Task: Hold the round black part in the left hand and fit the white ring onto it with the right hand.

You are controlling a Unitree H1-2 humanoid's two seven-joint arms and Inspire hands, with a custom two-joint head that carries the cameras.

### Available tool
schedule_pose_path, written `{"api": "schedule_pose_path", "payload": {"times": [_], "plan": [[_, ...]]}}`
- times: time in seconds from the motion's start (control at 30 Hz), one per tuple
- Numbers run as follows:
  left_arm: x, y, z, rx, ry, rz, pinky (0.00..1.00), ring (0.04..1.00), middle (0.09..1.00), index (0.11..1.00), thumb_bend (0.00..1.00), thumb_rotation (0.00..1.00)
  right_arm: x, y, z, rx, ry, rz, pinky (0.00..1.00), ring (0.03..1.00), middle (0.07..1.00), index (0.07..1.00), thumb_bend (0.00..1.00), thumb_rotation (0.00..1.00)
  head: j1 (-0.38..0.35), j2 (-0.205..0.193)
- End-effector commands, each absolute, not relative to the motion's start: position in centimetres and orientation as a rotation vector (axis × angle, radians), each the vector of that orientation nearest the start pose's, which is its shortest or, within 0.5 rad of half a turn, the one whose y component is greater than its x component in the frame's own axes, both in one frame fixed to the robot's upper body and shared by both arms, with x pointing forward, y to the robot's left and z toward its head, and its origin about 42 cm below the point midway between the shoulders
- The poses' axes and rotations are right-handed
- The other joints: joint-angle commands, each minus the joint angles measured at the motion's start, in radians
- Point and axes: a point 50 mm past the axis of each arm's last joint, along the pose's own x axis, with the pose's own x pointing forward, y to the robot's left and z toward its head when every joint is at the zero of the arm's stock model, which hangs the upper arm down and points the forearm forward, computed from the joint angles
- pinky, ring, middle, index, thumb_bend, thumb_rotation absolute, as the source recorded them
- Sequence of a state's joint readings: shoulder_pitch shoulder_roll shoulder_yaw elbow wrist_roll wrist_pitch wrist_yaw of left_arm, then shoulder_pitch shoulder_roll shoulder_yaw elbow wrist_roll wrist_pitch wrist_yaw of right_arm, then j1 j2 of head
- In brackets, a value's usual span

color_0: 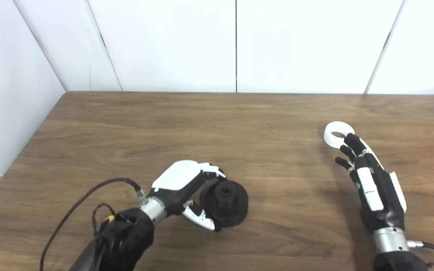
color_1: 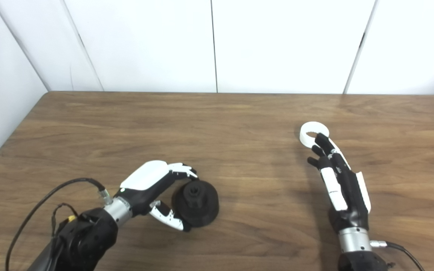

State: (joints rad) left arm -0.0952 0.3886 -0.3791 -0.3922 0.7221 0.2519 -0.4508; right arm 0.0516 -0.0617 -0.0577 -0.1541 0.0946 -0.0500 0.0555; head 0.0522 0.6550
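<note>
My left hand (color_0: 187, 188) curls around the round black part (color_0: 225, 203) resting on the wooden table (color_0: 217, 128). My right hand (color_0: 371, 180), fingers spread, reaches toward the white ring (color_0: 336, 136) lying flat; whether the fingertips touch it is unclear.

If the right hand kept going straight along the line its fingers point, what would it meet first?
Either the white ring or, if the hand is high enough to pass over it, the back wall. The right hand points up the table toward the back wall, and the ring overlaps its fingertips in the image; their height above it and exact contact are unclear.
</note>
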Motion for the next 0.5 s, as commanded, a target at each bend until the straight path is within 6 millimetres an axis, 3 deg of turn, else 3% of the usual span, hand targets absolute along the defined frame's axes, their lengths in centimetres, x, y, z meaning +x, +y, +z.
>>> {"api": "schedule_pose_path", "payload": {"times": [0.0,0.47], "plan": [[27.0,19.6,19.0,1.11,-0.159,-0.574,0.85,0.923,0.871,0.707,0.85,0.23,25.2,-24.3,11.8,0.04,-0.121,-0.019,0.83,0.907,0.909,0.879,0.6,0.77,0.0,0.003],[24.4,18.2,18.5,1.073,-0.177,-0.615,0.84,0.915,0.862,0.697,0.87,0.2,25.1,-24.5,12.3,0.013,-0.119,-0.024,0.83,0.927,0.92,0.878,0.64,0.79,-0.009,0.015]]}}
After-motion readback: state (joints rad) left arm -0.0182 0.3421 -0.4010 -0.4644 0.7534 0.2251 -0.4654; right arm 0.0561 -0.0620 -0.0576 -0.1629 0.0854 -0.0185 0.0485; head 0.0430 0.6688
